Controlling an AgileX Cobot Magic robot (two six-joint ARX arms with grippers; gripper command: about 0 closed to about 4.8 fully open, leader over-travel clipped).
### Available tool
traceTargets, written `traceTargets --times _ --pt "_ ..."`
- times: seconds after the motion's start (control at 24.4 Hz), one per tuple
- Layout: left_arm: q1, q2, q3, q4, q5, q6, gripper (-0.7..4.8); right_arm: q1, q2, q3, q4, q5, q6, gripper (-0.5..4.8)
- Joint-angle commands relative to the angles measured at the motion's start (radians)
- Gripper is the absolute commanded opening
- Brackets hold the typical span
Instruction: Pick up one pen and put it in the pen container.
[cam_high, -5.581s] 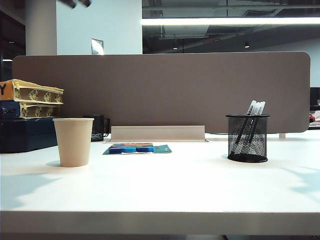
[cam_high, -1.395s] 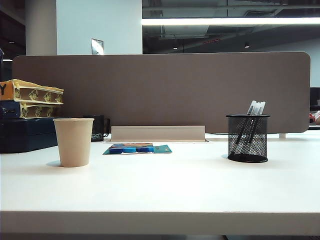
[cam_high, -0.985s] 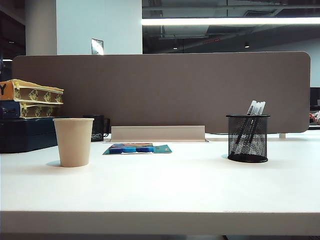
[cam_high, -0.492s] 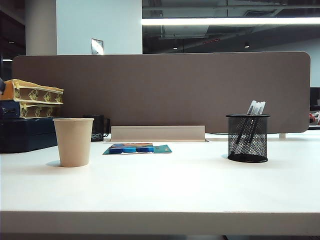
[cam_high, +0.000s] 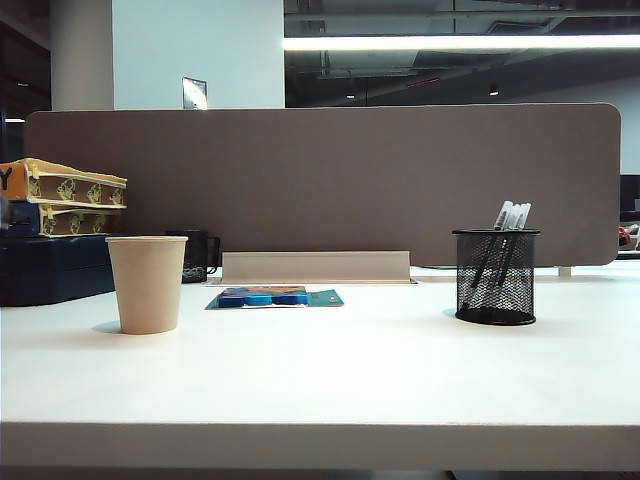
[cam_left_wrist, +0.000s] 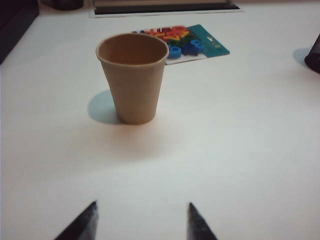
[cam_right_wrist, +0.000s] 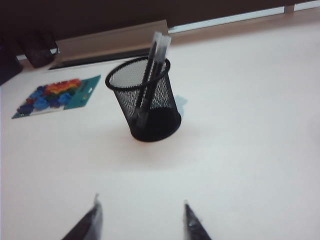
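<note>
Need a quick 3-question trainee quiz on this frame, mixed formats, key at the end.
1. True or false: the paper cup lies on its side.
2. Where are the pens now? A) flat on the table B) standing in the pen container C) inside the paper cup
3. Fill in: both the left gripper and the right gripper have their fingers ____ with nothing between them.

Key: 1. False, it stands upright and looks empty. 2. B, they lean against the mesh rim. 3. Apart; the left gripper faces the paper cup, the right gripper faces the pen container, both above bare table.
</note>
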Motion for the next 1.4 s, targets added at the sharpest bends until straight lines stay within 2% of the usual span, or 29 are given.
traceTargets --times 0.04,0.37,0.57,0.74,0.86,1.4 --pt "0.000 0.000 -0.019 0.017 -0.003 0.004 2.19 0.002 0.000 -0.011 0.013 0.005 0.005 2.03" --pt "0.000 0.000 -0.047 0.022 -0.003 0.016 2.15 0.002 -0.001 -0.053 0.048 0.005 0.005 2.03" --pt "0.000 0.000 -0.072 0.089 -0.003 0.027 2.15 0.002 -0.001 -0.078 0.077 0.015 0.006 2.03" --pt "0.000 0.000 -0.124 0.195 -0.004 0.028 2.15 0.002 -0.001 -0.080 0.093 0.020 0.005 2.03" --pt "0.000 0.000 -0.128 0.196 -0.020 0.053 2.15 0.002 -0.001 -0.092 0.093 0.019 0.005 2.03" --pt "0.000 0.000 -0.128 0.198 -0.023 0.053 2.15 0.002 -0.002 -0.103 0.124 0.018 0.006 2.03"
